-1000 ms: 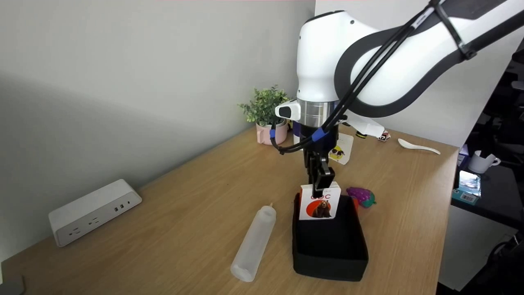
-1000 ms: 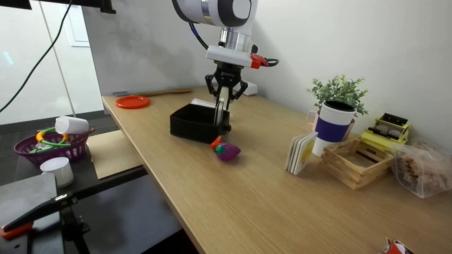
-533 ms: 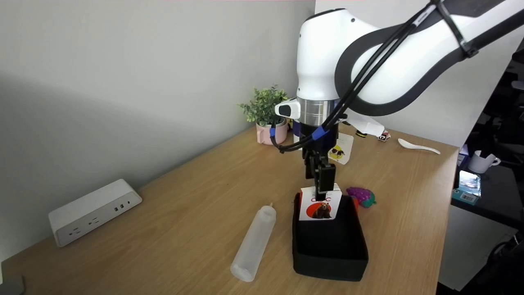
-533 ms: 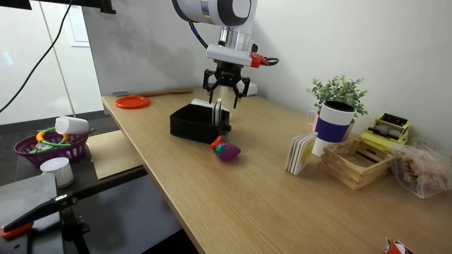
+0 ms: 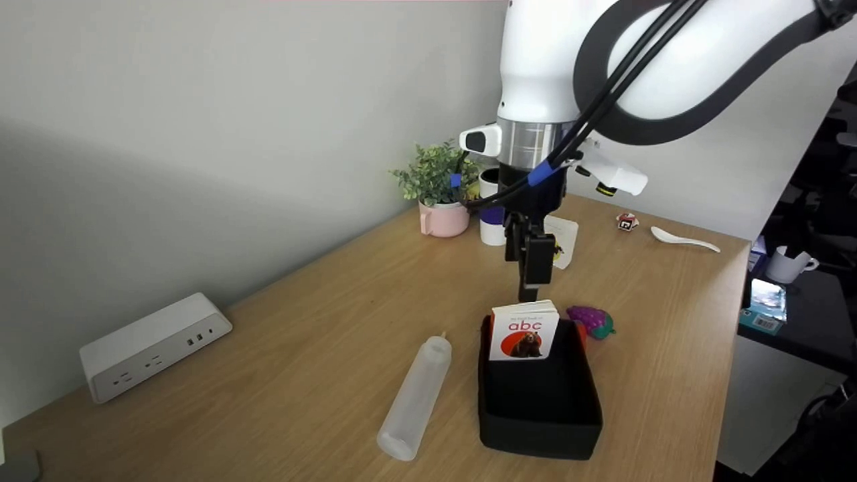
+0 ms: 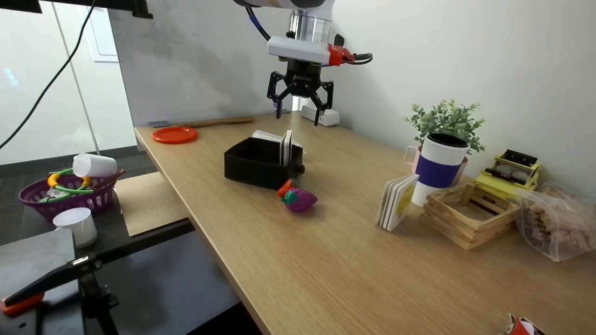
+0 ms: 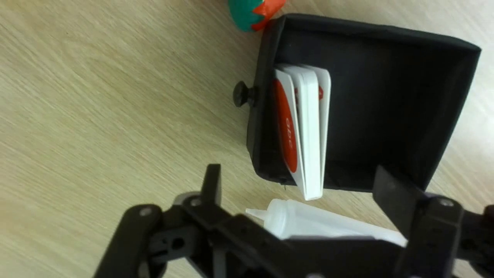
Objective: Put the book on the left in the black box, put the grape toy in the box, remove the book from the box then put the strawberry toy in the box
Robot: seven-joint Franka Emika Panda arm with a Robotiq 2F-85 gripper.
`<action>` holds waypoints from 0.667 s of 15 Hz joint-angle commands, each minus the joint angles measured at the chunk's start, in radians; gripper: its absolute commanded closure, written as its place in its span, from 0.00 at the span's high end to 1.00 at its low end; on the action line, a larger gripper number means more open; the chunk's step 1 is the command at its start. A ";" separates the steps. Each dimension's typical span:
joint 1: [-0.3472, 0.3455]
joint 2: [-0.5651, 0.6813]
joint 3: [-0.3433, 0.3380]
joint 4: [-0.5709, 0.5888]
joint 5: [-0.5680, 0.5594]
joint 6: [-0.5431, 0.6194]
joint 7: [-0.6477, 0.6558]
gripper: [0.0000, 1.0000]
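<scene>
The white abc book (image 5: 525, 338) stands upright, slightly fanned, inside the black box (image 5: 539, 438), at the end with the knob. In the wrist view the book (image 7: 308, 127) leans near that wall and its top corner juts past the box's rim. My gripper (image 6: 298, 120) hangs above the book, jaws wide apart, holding nothing. On the table just outside the box lie the purple grape toy (image 6: 300, 199) and, against the box, the red strawberry toy (image 6: 285, 187). The strawberry toy (image 7: 256, 13) is cut off at the wrist view's top edge.
A clear squeeze bottle (image 5: 416, 398) lies beside the box. Another upright book (image 6: 396, 202) stands near a wooden crate (image 6: 470, 216), a white and purple cup (image 6: 437, 170) and a plant. A red plate (image 6: 175, 135) sits by the table's far edge.
My gripper has opened and let go of the book, then risen above it. The book has stayed standing in the box, and the toys have not moved.
</scene>
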 commanded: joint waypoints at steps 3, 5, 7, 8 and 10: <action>-0.017 -0.132 -0.029 -0.177 0.004 0.021 0.043 1.00; -0.031 -0.165 -0.035 -0.243 0.018 0.039 0.027 1.00; -0.049 -0.179 -0.039 -0.292 0.032 0.063 0.001 1.00; -0.056 -0.179 -0.040 -0.304 0.038 0.075 -0.009 1.00; -0.058 -0.187 -0.039 -0.319 0.032 0.113 -0.025 1.00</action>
